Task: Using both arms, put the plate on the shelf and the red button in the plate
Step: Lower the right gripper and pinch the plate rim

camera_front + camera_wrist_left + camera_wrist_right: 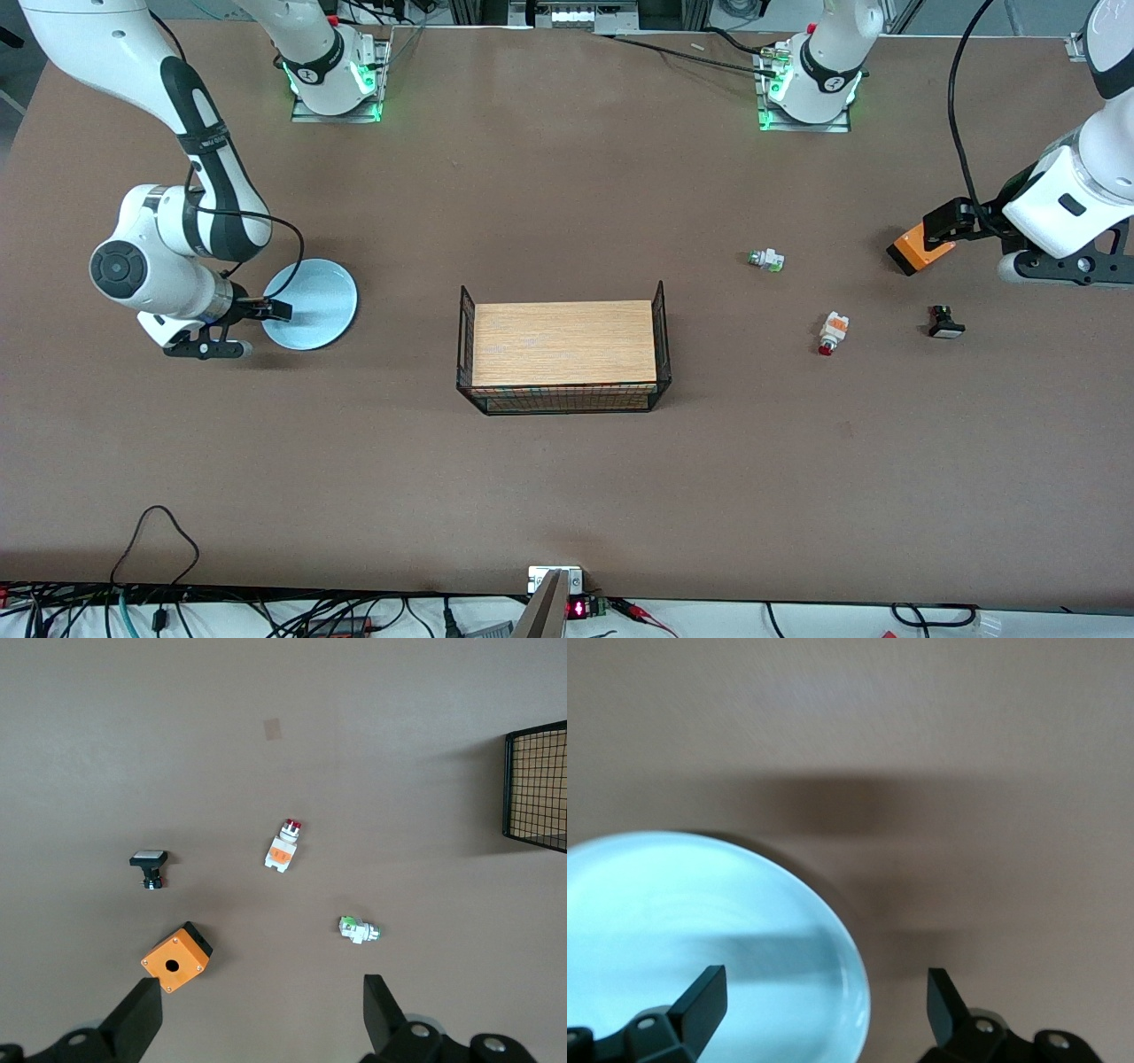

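Black fingers of the right tool [237, 330] stand spread wide with nothing between them, low at the edge of the plate [312, 304] toward the right arm's end of the bench [567, 195]. In the right wrist view one finger [702, 999] sits over the pale blue plate [700, 930] and the other [943, 999] over bare bench just beside its rim.

The left tool [1063, 266] hangs over the left arm's end of the bench, its fingers [137, 1020] also wide apart and holding nothing. Under it, in the left wrist view, lies an orange box [176, 958] with a black side and a round hole in its face. Near that box rests a black part with a white cap [149, 865].

The red button [832, 333] lies on its side on the brown bench, apart from both tools, between the black part and the wire basket [563, 354]; its red cap [291, 826] points toward the front camera. A white part with a green tip [766, 260] lies farther from the front camera than the red button. The wire basket with a wooden floor stands mid-bench, between the plate and the small parts.
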You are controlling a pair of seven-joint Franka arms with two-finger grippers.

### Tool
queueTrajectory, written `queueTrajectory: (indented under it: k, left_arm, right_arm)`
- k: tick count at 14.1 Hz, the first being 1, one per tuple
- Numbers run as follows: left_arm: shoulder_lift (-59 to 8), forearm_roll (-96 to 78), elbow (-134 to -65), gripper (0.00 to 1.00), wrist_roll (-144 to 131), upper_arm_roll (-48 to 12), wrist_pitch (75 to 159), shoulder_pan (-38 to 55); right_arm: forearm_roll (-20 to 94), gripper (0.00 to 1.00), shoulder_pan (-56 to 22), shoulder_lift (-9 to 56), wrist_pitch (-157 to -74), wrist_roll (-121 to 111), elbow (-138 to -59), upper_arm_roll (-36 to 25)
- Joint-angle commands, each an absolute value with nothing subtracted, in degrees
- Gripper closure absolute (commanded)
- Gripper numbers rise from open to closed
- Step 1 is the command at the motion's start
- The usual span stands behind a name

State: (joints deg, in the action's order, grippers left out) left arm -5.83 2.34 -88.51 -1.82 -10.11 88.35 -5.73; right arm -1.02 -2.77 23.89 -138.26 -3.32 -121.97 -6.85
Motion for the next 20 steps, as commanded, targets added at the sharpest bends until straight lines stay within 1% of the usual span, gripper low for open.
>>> queueTrajectory:
  k: [1,2,4,5,6,7,8,11,12,15,17,19,20]
  left_arm:
    - [-6.5,3.1,-86.7,0.00,-1.1,-10.2,87.0,-5.9]
    - [-6.5,3.1,-86.7,0.00,-1.1,-10.2,87.0,-5.9]
    - [-6.6,3.1,-86.7,0.00,-1.1,-10.2,87.0,-5.9]
    - [-6.6,3.1,-86.7,0.00,-1.1,-10.2,87.0,-5.9]
    - [-6.5,3.1,-86.7,0.00,-1.1,-10.2,87.0,-5.9]
    - [-6.6,3.1,-86.7,0.00,-1.1,-10.2,87.0,-5.9]
    - [-6.6,3.1,-86.7,0.00,-1.1,-10.2,87.0,-5.9]
    - [-6.5,3.1,-86.8,0.00,-1.1,-10.2,87.0,-5.9]
    - [-6.5,3.1,-86.8,0.00,-1.1,-10.2,87.0,-5.9]
    - [-6.5,3.1,-86.8,0.00,-1.1,-10.2,87.0,-5.9]
    - [-6.5,3.1,-86.8,0.00,-1.1,-10.2,87.0,-5.9]
    - [-6.5,3.1,-86.8,0.00,-1.1,-10.2,87.0,-5.9]
    - [-6.5,3.1,-86.8,0.00,-1.1,-10.2,87.0,-5.9]
  right_arm:
    - [-1.7,0.00,-1.1,21.8,-139.7,-5.8,-125.0,-6.3]
    - [-1.7,0.05,-0.9,21.7,-139.7,-6.1,-125.4,-6.4]
    - [-1.7,0.33,-0.9,21.9,-139.7,-6.2,-126.1,-6.3]
    - [-1.7,0.45,-0.9,22.1,-139.7,-6.1,-126.2,-6.3]
    - [-1.7,0.54,-0.9,22.2,-139.7,-6.2,-126.3,-6.3]
    - [-1.7,0.55,-0.9,22.6,-139.7,-6.1,-126.3,-6.3]
    - [-1.7,0.62,-0.9,22.8,-139.8,-6.2,-126.4,-6.3]
    - [-1.7,0.94,-1.1,23.1,-139.0,-5.5,-126.6,-6.3]
    - [-1.7,1.00,-1.4,23.1,-138.5,-5.4,-126.6,-6.3]
    - [-1.7,1.00,-1.4,22.7,-138.4,-5.1,-126.0,-6.3]
    - [-1.1,1.00,-1.4,20.9,-138.3,-4.6,-124.9,-6.3]
    - [-0.7,1.00,-1.4,18.6,-134.7,-2.7,-122.4,-6.2]
    - [-0.7,1.00,-1.8,17.5,-131.2,-2.3,-120.2,-6.2]
